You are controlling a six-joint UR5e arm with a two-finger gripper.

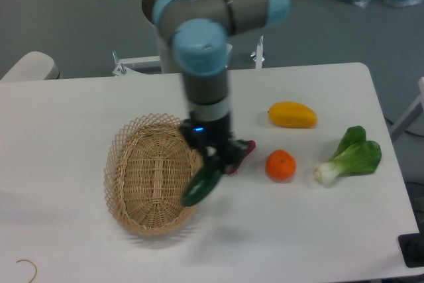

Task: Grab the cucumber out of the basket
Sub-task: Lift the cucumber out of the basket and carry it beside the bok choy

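Gripper [213,158] clamped on cucumber [202,185] near upper end, hanging tilted over right rim of basket [132,170], above counter [79,111]. Looks glossy, stiff, light, probably slippery; mid-body grab likely safer, less swing.

On my white tabletop [79,104] I see a yellow mango [292,114], an orange [280,165] near it, and a bok choy [351,157] further right.

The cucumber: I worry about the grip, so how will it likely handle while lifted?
The cucumber looks glossy, so it may slip between the gripper fingers. It hangs tilted, seemingly gripped near one end, so it could pivot. It looks rigid and round, so apt to roll if dropped.
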